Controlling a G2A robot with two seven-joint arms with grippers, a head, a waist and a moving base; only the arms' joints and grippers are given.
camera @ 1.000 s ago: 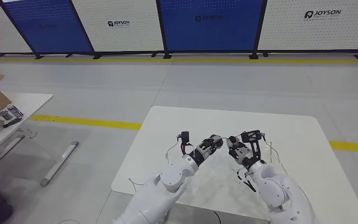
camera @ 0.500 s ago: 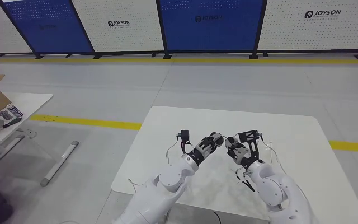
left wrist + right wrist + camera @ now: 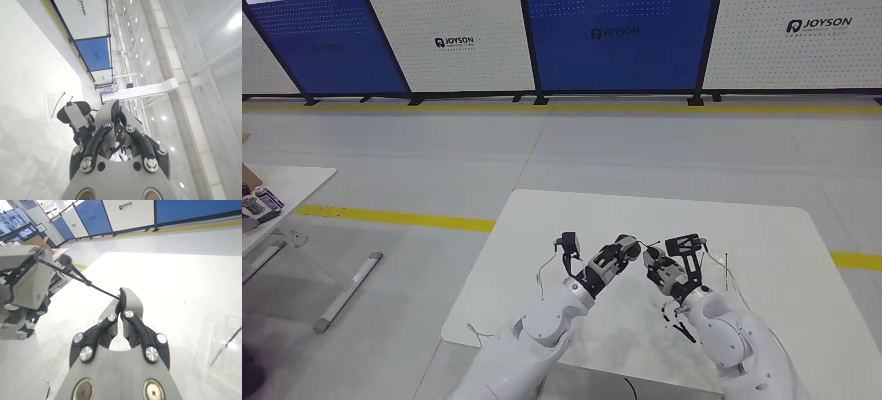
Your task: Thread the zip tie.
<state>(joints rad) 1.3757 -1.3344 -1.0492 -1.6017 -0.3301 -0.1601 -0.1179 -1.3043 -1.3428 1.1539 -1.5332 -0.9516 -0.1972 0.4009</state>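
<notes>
Top view: white table [image 3: 542, 250] with two arms raised over its middle. The L gripper [image 3: 629, 247] and R gripper [image 3: 651, 258] are almost tip to tip and angled toward each other, prob. so both can work one thin thing in the air, off the tabletop. L wrist view: the L gripper's pads are pressed tight together, clenched. The R gripper sits just beyond it. Spare ties [image 3: 57, 106] lie farther off on the table, well apart from the work. R wrist view: the R gripper is clamped on the black tie [image 3: 102, 291], pinching the strap at one end. The strap runs taut to the L gripper, which grips the far end. The stretch prob. keeps the strap straight and steady for feeding. Partway along there is a small bump where a second strand w/ a bulkier dark end branches off. That end may be the head, but I can't tell whether the tail is already through it. A clear bag [image 3: 223, 332] w/ a spare tie lies beside the R gripper. Judged mid-task: threading or pulling snug.
</notes>
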